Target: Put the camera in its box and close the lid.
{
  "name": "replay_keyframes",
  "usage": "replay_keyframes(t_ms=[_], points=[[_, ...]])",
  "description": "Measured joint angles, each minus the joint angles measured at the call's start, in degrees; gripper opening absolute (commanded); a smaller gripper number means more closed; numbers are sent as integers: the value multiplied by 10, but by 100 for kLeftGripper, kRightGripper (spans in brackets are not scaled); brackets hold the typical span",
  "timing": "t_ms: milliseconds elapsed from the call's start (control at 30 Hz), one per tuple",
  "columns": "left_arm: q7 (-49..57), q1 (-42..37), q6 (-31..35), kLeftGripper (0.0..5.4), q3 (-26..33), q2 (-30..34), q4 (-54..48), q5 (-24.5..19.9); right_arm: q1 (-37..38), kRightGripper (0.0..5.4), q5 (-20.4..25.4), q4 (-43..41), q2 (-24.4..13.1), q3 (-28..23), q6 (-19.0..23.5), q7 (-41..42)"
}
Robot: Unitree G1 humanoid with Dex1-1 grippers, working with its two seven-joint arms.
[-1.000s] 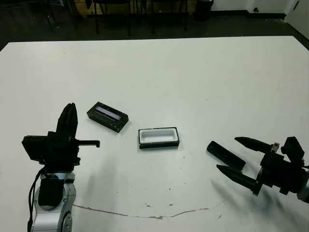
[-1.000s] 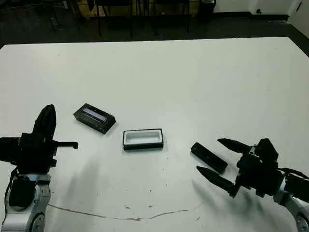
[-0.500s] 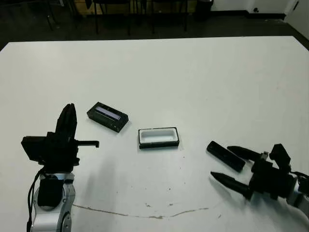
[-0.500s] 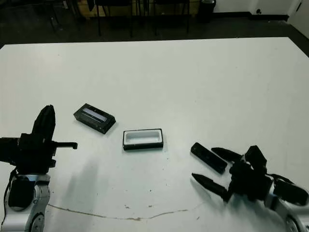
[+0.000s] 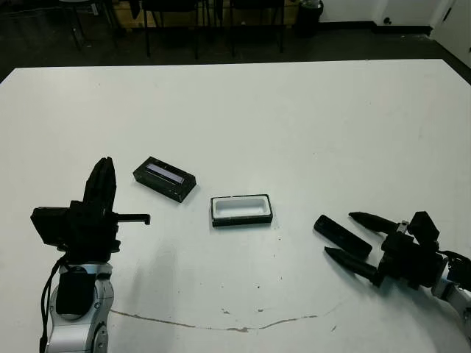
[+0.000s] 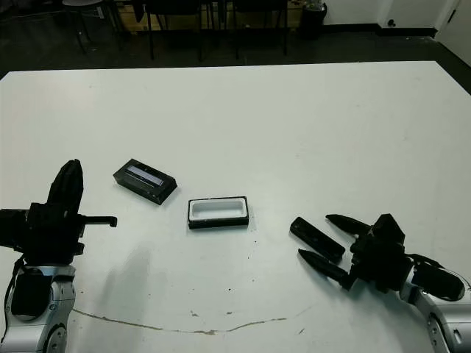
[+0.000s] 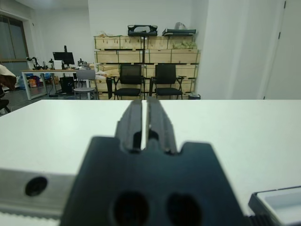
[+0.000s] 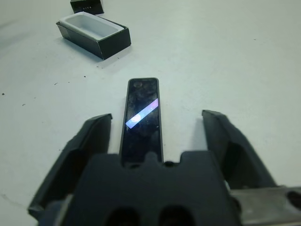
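The camera (image 5: 342, 235), a slim black bar, lies flat on the white table at the front right. My right gripper (image 5: 339, 234) is open and low over it. In the right wrist view the camera (image 8: 142, 120) lies between the two fingers (image 8: 96, 136), touching neither. The box (image 5: 242, 220), a white-lined black tray, stands open near the table's middle. The lid (image 5: 164, 177), black with a pale strip, lies just to its left. At the front left my left gripper (image 5: 103, 168) is held about level above the table, shut on nothing (image 7: 145, 108).
A thin dark crack line (image 5: 221, 323) runs along the table's front. Chairs (image 5: 176, 15) stand beyond the far edge. The right arm is close to the table's front right corner.
My right gripper came down over the camera with its fingers closer together. Camera, box, lid and left arm have not moved.
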Motion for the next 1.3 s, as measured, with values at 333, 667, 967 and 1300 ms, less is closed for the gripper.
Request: replay_keyframes(t_ms=[333,667,967,1300], points=[[10,-2,1,0,-5,-3,-1,10,10,196,36,-223,-150,4,177,71],[13,-12,6,0,5,-2,-19,9,-71,9,10,-271,-245,27,244,102],[12,-15,10,0,8,0,-21,9,-45,1,14,-282,-200,-25,243,23],[11,-14,11,0,6,0,-22,9,-26,1,106,-326,-128,-124,289,-63]])
